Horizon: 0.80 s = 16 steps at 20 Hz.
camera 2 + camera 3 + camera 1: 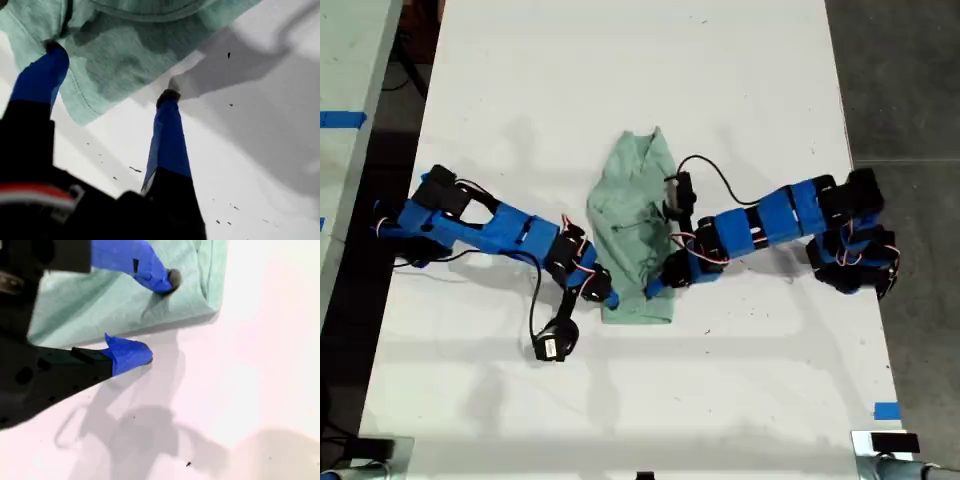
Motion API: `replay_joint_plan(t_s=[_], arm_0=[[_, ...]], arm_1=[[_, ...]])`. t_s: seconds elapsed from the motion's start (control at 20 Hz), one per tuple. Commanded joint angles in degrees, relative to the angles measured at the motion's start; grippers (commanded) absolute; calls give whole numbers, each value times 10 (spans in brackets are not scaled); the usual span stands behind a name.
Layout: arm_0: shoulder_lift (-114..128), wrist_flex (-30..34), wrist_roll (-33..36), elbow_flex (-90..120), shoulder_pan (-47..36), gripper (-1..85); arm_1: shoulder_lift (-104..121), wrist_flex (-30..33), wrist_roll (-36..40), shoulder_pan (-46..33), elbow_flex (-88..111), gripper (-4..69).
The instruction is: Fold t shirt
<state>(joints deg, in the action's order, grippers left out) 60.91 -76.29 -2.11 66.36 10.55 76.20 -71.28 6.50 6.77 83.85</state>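
Note:
The t shirt [635,215] is a pale mint-green, wrinkled bundle folded narrow in the middle of the white table. My first gripper [603,295] is at its near corner on the exterior view's left. In the first wrist view this gripper [109,71] is open, with one fingertip [50,47] against the t shirt [130,45], the other on bare table, and the hem corner between them. My second gripper [655,288] is at the opposite edge. It [159,315] is open astride that edge, with one fingertip [172,277] pressing on the t shirt [100,305].
The white table [620,60] stretches far beyond the shirt. A black cable [710,170] loops above the arm on the exterior view's right. Blue tape [886,410] marks the near corner on that side. Dark floor borders both long table edges.

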Motion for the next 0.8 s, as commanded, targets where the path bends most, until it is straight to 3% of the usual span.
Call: replay_joint_plan(t_s=[0.0,0.15,0.2,0.25,0.35,0.5,0.65,0.75], arm_0=[[-40,3,-8,-79,-4,39],[-42,11,-4,-86,-7,-2],[-38,11,-4,-86,-7,-2],[-35,11,-4,-86,-5,-2],[-31,9,-4,-86,-4,-3],[-4,4,-4,-86,-10,-3],[91,-2,18,-86,-34,-3],[163,-26,45,-85,-74,-3]], arm_1=[[-20,32,-11,21,-53,332],[-76,34,-18,40,-92,302],[-88,33,-24,46,-104,187],[-91,30,-41,50,-107,3],[-92,27,-44,54,-118,4],[-89,-32,-32,51,-185,4],[-67,-102,15,33,-291,4],[-7,-103,53,-10,-279,4]])
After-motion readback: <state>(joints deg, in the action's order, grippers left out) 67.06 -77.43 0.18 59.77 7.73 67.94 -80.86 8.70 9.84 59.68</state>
